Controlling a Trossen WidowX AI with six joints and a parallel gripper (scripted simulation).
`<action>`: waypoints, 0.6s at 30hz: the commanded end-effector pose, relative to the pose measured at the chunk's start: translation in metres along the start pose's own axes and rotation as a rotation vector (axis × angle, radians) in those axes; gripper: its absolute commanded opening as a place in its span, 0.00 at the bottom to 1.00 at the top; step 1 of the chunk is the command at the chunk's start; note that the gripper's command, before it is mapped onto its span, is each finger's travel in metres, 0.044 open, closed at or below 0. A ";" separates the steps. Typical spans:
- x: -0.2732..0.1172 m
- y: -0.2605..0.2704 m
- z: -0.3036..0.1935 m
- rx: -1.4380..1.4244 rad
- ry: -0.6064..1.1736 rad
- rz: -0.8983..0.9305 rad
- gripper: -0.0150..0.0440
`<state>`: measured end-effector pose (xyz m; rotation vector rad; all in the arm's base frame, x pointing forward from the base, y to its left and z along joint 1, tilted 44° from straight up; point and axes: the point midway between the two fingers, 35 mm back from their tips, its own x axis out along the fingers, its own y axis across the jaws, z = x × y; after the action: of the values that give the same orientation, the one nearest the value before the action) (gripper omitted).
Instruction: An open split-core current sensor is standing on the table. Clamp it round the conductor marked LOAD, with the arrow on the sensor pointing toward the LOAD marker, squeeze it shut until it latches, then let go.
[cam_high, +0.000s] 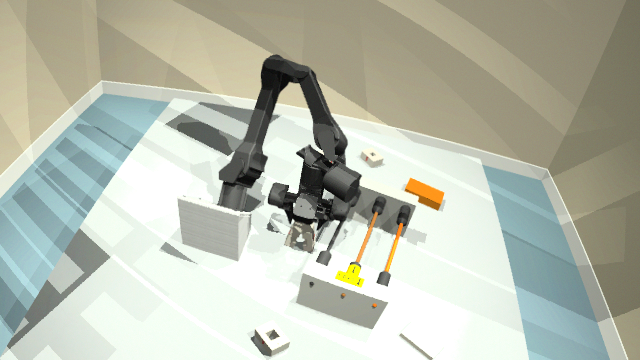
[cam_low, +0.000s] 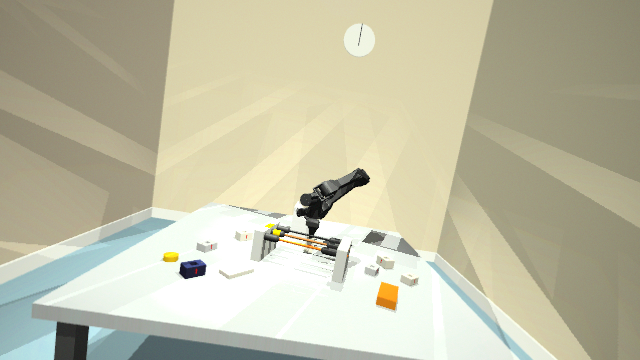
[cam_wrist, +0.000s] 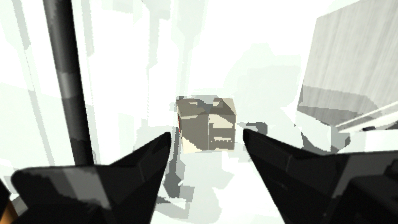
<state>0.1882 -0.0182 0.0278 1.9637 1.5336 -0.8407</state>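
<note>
Open gripper (cam_high: 303, 226) (cam_low: 312, 234) (cam_wrist: 207, 134) above beige sensor (cam_high: 300, 237) (cam_wrist: 207, 125) on table (cam_high: 200, 300) (cam_low: 165, 290) (cam_wrist: 270, 30), off the conductors; wrist cam shows sensor betw. fingertips' outlines, ext. view adds wall clock (cam_low: 359, 40). Yellow tag (cam_high: 352, 276): text illegible.

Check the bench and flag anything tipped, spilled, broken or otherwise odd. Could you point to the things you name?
Nothing clearly stands out: the three rods (cam_high: 367, 237) (cam_low: 301, 241) run straight between their end blocks (cam_high: 342, 302) (cam_low: 342, 262), and no spill or break shows. The sensor's (cam_high: 300, 237) (cam_wrist: 207, 127) finer condition I can't tell.
</note>
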 end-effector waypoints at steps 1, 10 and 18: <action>0.008 -0.001 -0.001 0.006 0.005 -0.001 0.80; 0.007 -0.001 -0.001 0.002 0.002 -0.001 0.74; 0.007 -0.001 -0.001 0.002 0.002 -0.001 0.65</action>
<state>0.1886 -0.0126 0.0226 1.9675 1.5357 -0.8429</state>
